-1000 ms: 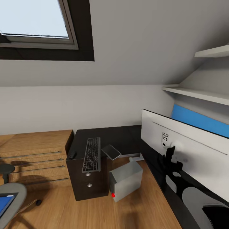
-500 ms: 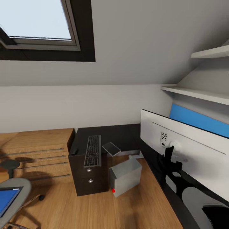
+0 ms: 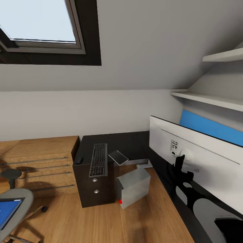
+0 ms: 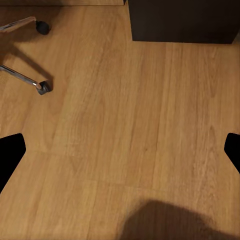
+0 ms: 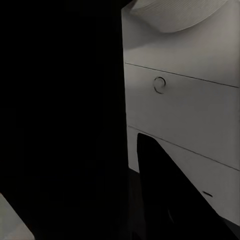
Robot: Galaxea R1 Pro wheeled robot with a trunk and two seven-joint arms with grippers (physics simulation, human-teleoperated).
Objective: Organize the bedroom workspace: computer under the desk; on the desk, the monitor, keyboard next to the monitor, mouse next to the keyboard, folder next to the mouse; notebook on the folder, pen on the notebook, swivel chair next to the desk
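Note:
The black desk [image 3: 130, 143] wraps the room's corner, with its drawer unit [image 3: 96, 189] at the left end. On that end lie the keyboard [image 3: 98, 164], the small black mouse [image 3: 78, 160] to its left and the grey notebook [image 3: 118, 157] to its right. The computer [image 3: 133, 187] stands on the floor beside the drawers. The monitor [image 3: 199, 158] stands on the desk's right wing, its white back toward me. At lower left is the swivel chair [image 3: 18, 199] with the blue folder [image 3: 7, 211] on its seat. I cannot make out the pen. My left gripper [image 4: 120, 152] hangs open over bare floor.
A light wooden dresser [image 3: 37, 162] stands left of the desk. Wall shelves [image 3: 209, 99] and a blue panel [image 3: 211, 126] sit behind the monitor. The chair's chrome legs and casters [image 4: 42, 87] and the drawer unit [image 4: 182, 20] show in the left wrist view. The right wrist view is mostly dark beside a white panel [image 5: 185, 100].
The head camera shifted a little early in the second, bringing more of the chair into view. The desk's things have not moved.

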